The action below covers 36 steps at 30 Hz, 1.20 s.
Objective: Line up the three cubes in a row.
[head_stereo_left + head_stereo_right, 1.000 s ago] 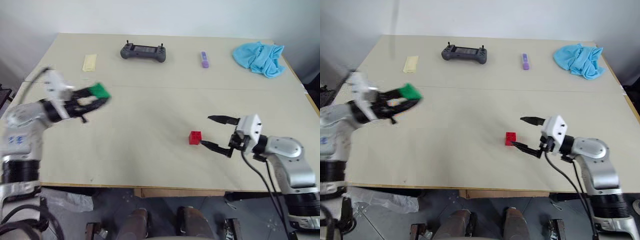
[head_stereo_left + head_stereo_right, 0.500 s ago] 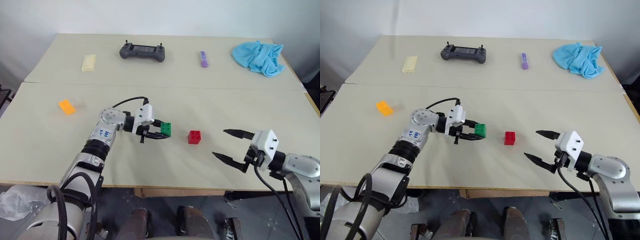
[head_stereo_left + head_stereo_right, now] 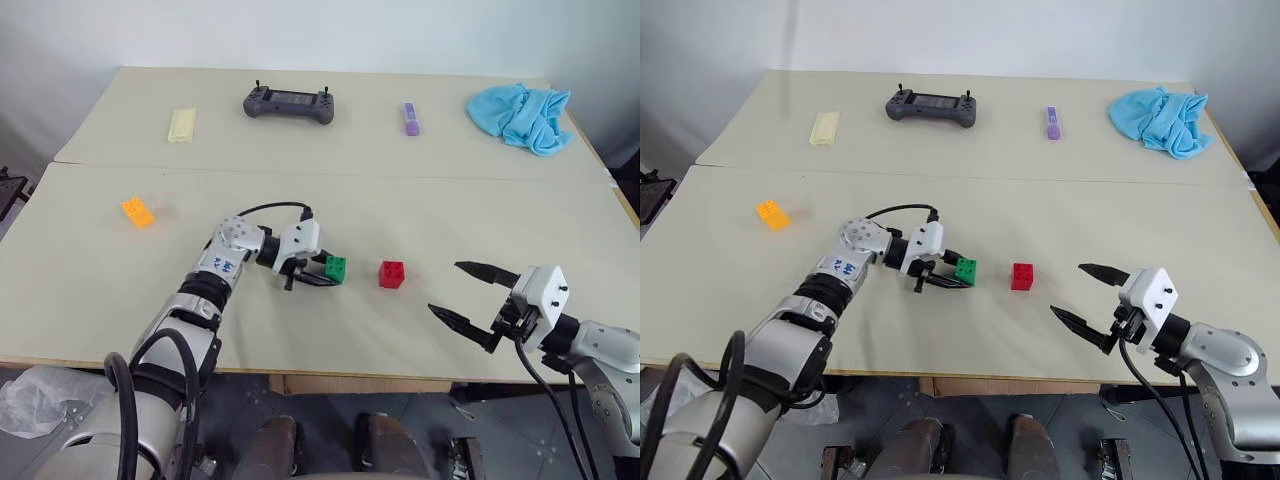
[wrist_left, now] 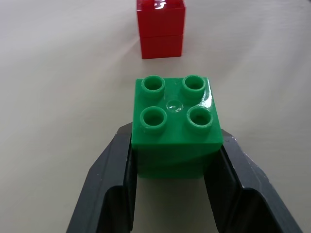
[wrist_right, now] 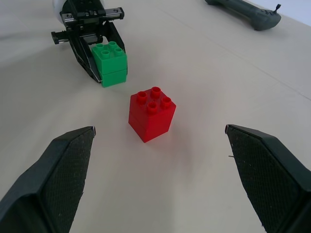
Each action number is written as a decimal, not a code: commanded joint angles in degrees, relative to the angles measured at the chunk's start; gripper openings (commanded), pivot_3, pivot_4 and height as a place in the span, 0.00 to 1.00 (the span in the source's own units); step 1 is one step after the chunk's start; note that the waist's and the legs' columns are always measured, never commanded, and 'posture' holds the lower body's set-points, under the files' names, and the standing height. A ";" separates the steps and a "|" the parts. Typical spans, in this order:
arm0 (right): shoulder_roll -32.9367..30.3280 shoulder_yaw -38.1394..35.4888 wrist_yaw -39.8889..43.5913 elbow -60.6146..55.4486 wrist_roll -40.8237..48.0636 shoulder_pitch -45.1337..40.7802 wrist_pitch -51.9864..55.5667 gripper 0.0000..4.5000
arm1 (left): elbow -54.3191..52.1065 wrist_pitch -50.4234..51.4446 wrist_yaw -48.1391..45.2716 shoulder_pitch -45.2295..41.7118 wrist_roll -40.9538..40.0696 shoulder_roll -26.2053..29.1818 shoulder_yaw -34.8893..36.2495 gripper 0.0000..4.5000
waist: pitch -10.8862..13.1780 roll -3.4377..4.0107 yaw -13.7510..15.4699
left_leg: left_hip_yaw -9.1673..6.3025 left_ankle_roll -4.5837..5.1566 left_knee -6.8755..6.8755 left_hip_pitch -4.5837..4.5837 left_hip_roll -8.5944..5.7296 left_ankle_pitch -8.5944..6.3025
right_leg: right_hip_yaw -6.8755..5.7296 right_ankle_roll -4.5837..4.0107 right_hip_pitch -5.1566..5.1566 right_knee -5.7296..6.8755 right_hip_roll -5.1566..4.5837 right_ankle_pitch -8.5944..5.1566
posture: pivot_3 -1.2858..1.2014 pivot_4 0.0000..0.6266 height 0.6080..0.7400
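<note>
My left gripper [image 3: 326, 272] is shut on the green cube [image 3: 336, 268], studs up, low at the tabletop a short gap to the left of the red cube [image 3: 391, 274]. From the left wrist, black fingers [image 4: 114, 174] clamp both sides of the green cube [image 4: 175, 124], with the red cube [image 4: 161, 29] straight beyond it. The orange-yellow cube [image 3: 137, 212] lies far off at the table's left. My right gripper [image 3: 472, 296] is open, empty, hovering right of the red cube [image 5: 151, 113] and aimed at it.
Along the back of the table [image 3: 320, 330] lie a pale yellow flat block [image 3: 181, 125], a dark handheld controller [image 3: 288, 103], a small purple stick [image 3: 409, 117] and a crumpled blue cloth [image 3: 520, 114]. A seam crosses the tabletop behind the cubes.
My left arm swung the green cube from high on the left down to beside the red cube, then barely moved. My right gripper drew back from the red cube toward the front edge.
</note>
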 commanded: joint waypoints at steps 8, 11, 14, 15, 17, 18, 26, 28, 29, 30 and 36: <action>-0.45 1.51 1.24 -0.64 1.69 -3.51 1.02 1.00 | -4.90 1.66 -6.38 0.27 -4.56 4.41 5.70 0.87 | 0.01 -0.01 -0.26 | -0.01 0.02 0.01 -0.01 0.01 0.01 | -0.01 0.00 -0.02 0.00 -0.01 0.00 | 0.52 0.24 1.00; -0.88 1.98 2.46 0.59 1.62 -5.54 1.30 1.00 | -10.86 3.32 -10.02 1.78 -6.26 8.61 6.82 0.87 | 0.00 -0.01 -0.66 | 0.01 -0.03 -0.02 0.00 0.10 0.02 | 0.02 0.00 -0.04 -0.02 -0.07 0.00 | 0.52 0.24 1.00; -0.94 3.69 4.57 3.44 1.52 -9.82 1.18 1.00 | -17.60 6.58 -6.61 2.93 -10.07 13.76 12.43 0.87 | 0.00 -0.01 -0.57 | -0.01 -0.04 -0.02 0.00 0.10 0.03 | 0.03 -0.01 -0.04 -0.01 -0.13 0.00 | 0.52 0.24 1.00; -0.70 4.66 5.45 4.69 1.58 -11.89 1.14 1.00 | -19.53 8.05 -3.70 3.55 -11.52 15.54 15.34 0.91 | 0.01 -0.01 -0.61 | -0.01 -0.03 0.00 0.00 0.09 0.03 | 0.05 -0.01 -0.03 0.00 -0.14 0.00 | 0.52 0.24 1.00; 0.08 6.33 6.75 6.56 1.82 -15.32 1.21 1.00 | -23.38 11.61 1.28 5.79 -13.90 18.22 20.07 0.99 | 0.01 -0.01 -0.79 | -0.04 -0.03 0.01 0.00 0.10 0.03 | 0.13 -0.01 -0.04 0.00 -0.17 0.00 | 0.52 0.24 1.00; 0.79 7.45 7.32 7.47 1.91 -17.51 1.26 1.00 | -26.16 14.21 4.66 8.22 -15.33 19.79 23.23 0.99 | 0.01 -0.01 -1.07 | -0.10 -0.04 0.01 0.00 0.11 0.03 | 0.17 -0.01 -0.04 -0.01 -0.18 0.00 | 0.52 0.24 1.00; 5.34 13.12 10.32 12.67 -0.25 -27.42 -2.51 1.00 | -48.89 23.22 25.64 39.75 -21.30 21.12 43.62 0.99 | -0.02 0.05 -1.90 | -0.21 -0.07 -0.11 0.01 0.11 -0.01 | 0.35 -0.07 -0.05 -0.02 -0.24 -0.03 | 0.52 0.24 1.00; 6.46 13.82 10.82 13.56 -0.48 -29.28 -3.64 1.00 | -55.03 22.82 31.71 48.98 -21.03 18.22 48.94 0.99 | 0.00 0.02 -1.76 | -0.22 -0.08 -0.07 -0.01 0.12 -0.02 | 0.36 -0.07 -0.04 -0.04 -0.25 -0.03 | 0.52 0.24 1.00; 7.05 14.14 10.99 13.69 -0.20 -30.05 -3.58 1.00 | -56.83 22.26 33.84 53.47 -20.58 16.93 51.19 0.99 | 0.01 0.01 -1.67 | -0.22 -0.07 -0.07 -0.01 0.11 -0.03 | 0.37 -0.07 -0.03 -0.04 -0.28 -0.03 | 0.52 0.24 1.00; 7.49 14.41 11.28 13.55 0.36 -30.56 -3.15 1.00 | -57.81 22.09 35.76 57.10 -20.25 15.85 53.07 0.99 | 0.01 0.00 -1.42 | -0.23 -0.08 -0.06 0.00 0.12 -0.04 | 0.37 -0.07 -0.01 -0.07 -0.28 -0.03 | 0.52 0.24 1.00; 9.19 16.03 12.49 13.30 0.48 -31.48 -3.22 1.00 | -57.30 19.73 42.48 70.46 -20.62 10.89 59.48 0.99 | 0.00 0.00 -0.33 | -0.31 -0.11 -0.05 0.08 0.11 -0.06 | 0.34 -0.10 0.12 -0.34 -0.30 -0.04 | 0.52 0.24 1.00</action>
